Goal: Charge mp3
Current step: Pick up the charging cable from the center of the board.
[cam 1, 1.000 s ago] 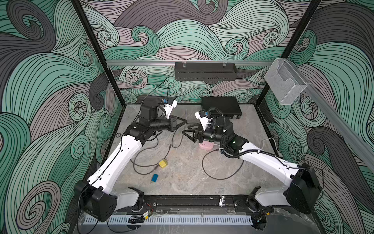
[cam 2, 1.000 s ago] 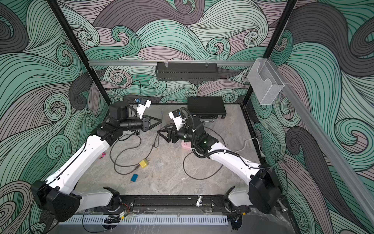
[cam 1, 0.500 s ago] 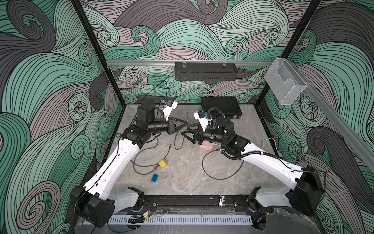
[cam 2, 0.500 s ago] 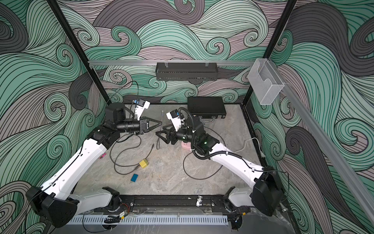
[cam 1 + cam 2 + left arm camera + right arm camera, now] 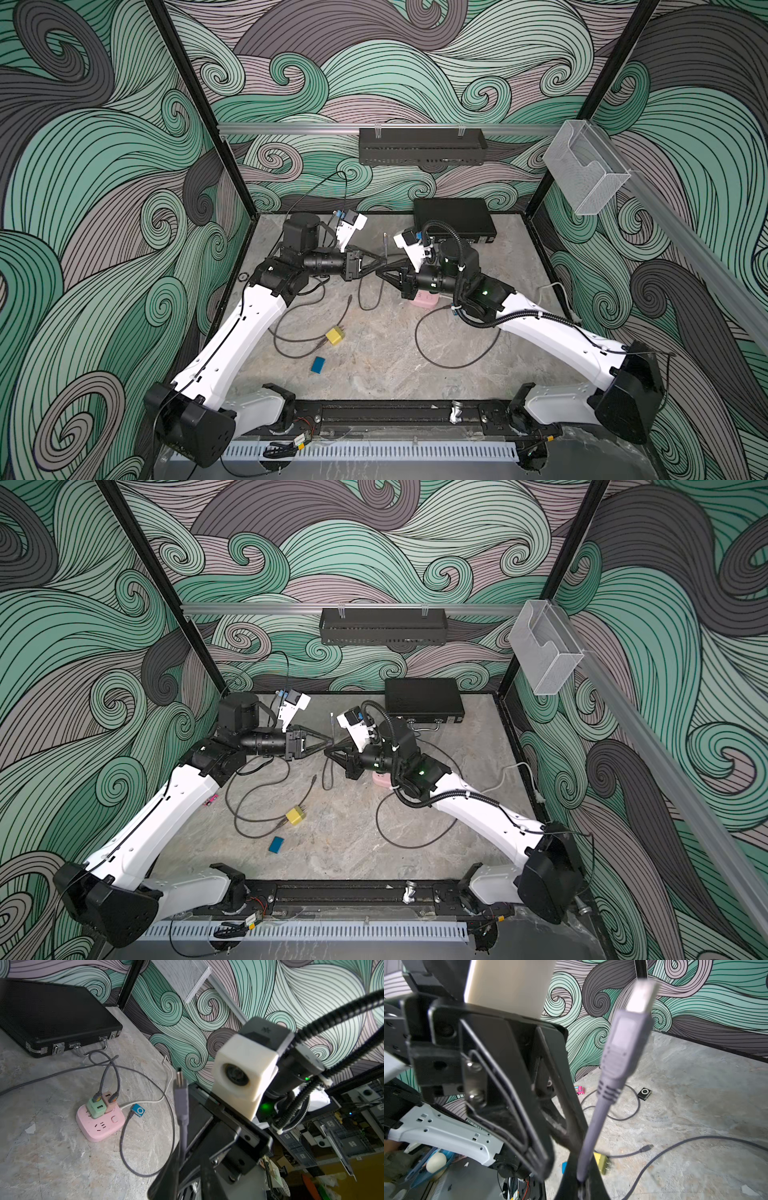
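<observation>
My two grippers meet tip to tip above the middle of the floor. A grey cable rises between them, its mini plug (image 5: 385, 239) pointing up and seen close in the wrist views (image 5: 180, 1082) (image 5: 629, 1028). My right gripper (image 5: 377, 273) (image 5: 581, 1178) is shut on the cable just below the plug. My left gripper (image 5: 384, 264) (image 5: 187, 1159) has its jaws slightly parted around the same cable. A blue mp3 (image 5: 138, 1110) lies beside the pink power strip (image 5: 99, 1124) with another cable in it. A black mp3 (image 5: 644, 1093) lies near the left wall.
A yellow charger cube (image 5: 335, 336) and a small blue block (image 5: 318, 365) lie in front of the left arm among loose cable loops. A black case (image 5: 455, 216) sits at the back. Two charger cubes (image 5: 101, 1104) are plugged into the strip.
My right gripper was open and has shut on the cable under the plug. My left gripper, shut on the cable before, has loosened its jaws. Both arms stayed nearly in place.
</observation>
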### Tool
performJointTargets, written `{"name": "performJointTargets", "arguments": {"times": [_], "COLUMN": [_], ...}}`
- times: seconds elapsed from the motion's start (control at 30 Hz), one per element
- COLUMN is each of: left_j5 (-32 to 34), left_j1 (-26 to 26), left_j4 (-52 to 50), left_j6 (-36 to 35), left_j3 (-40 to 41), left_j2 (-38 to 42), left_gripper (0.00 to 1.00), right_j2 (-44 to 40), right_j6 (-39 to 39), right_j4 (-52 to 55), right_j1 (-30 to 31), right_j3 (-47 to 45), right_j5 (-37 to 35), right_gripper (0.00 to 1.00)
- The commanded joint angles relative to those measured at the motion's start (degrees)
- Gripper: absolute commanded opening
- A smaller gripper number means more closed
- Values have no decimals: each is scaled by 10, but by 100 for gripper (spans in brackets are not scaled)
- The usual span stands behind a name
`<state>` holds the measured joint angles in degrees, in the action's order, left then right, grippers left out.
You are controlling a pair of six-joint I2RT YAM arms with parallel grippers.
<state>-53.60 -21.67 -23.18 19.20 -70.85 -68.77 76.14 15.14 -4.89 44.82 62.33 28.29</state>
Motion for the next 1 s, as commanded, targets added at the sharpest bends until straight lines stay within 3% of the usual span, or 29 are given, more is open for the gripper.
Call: {"name": "performJointTargets", "arguments": {"times": [0.0,0.17,0.3,0.53,0.97], "left_j5": [-26,-22,1,-19,-45], "left_j1": [4,12,17,21,19], "left_j4": [-92,-162,-160,-133,-115], "left_j6": [-40,-73,-69,-49,-51], "left_j3": [-49,-97,-101,-106,-94], "left_j2": [21,40,58,49,25], "left_gripper": [25,28,30,32,32], "right_j2": [-36,-71,-86,-89,-43], "right_j6": [-59,-133,-166,-221,-255], "right_j4": [54,136,182,251,311], "right_j1": [0,0,2,19,51], "right_j3": [10,13,19,45,100], "right_j5": [2,-6,1,24,42], "right_gripper": [0,0,0,0,0]}}
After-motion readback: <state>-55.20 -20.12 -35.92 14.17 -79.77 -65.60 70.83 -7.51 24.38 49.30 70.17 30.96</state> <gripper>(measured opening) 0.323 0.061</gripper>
